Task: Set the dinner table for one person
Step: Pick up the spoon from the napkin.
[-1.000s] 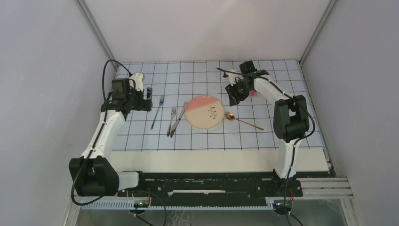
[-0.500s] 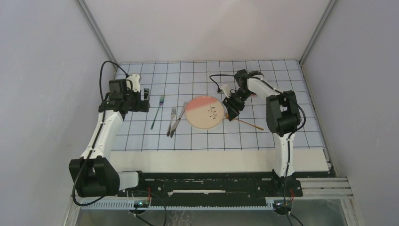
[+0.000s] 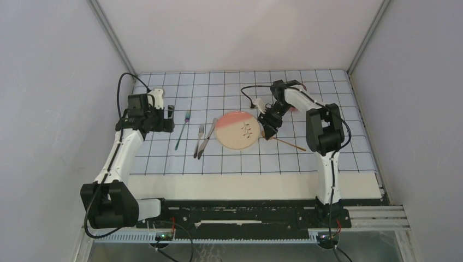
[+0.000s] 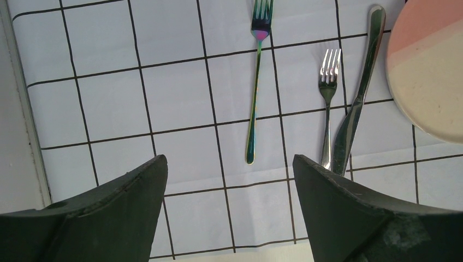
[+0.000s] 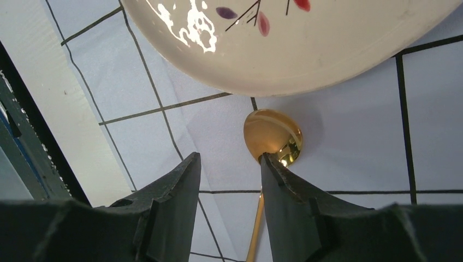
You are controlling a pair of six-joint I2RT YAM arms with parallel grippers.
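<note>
A pink-and-cream plate (image 3: 237,131) lies mid-cloth on the dinner table (image 3: 245,185). Left of the plate are a silver knife (image 3: 207,136), a silver fork (image 3: 200,139) and an iridescent fork (image 3: 182,131). A gold spoon (image 3: 284,141) lies to the plate's right. My right gripper (image 3: 267,128) is low over the spoon's bowl. In the right wrist view the gripper (image 5: 229,157) stands open with the spoon's handle showing in its gap. Its right finger covers the neck of the spoon (image 5: 271,134), just below the plate (image 5: 306,43). My left gripper (image 4: 229,161) hangs wide open and empty, short of the iridescent fork (image 4: 255,98).
A pale-blue gridded cloth (image 3: 327,158) covers most of the tabletop. Grey walls and slanted frame posts close in the back and both sides. In the left wrist view the silver fork (image 4: 328,98) and knife (image 4: 357,98) lie side by side near the plate (image 4: 431,71).
My right gripper has swung from the back right down and inward to the spoon's bowl beside the plate. The left arm has hardly moved.
</note>
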